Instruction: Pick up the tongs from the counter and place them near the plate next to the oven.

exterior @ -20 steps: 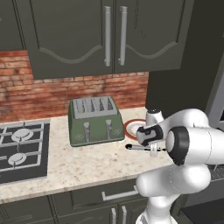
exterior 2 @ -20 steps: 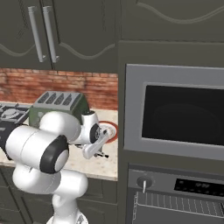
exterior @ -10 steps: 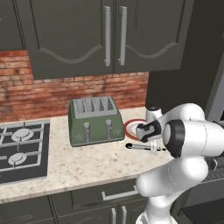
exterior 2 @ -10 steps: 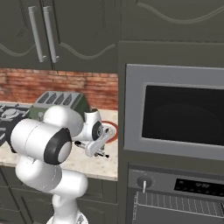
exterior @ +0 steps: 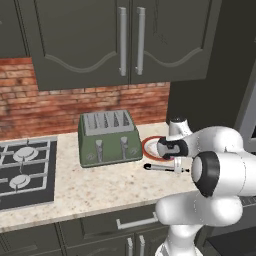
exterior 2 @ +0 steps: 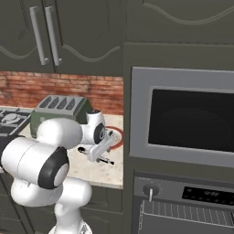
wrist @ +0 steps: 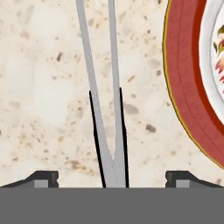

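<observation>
The gripper [wrist: 112,177] is seen spread wide, its fingertips [wrist: 43,178] clear of the tongs [wrist: 105,109] on either side. The tongs are laid flat on the counter [wrist: 43,87], just beside the plate [wrist: 188,87] at 3 o'clock in the hand view.

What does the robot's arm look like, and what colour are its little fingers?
The arm is glossy white, built from fat rounded segments with dark grey round caps at the joints. The gripper is small, and its fingertips are dark grey and blocky. No cables are visible.
</observation>
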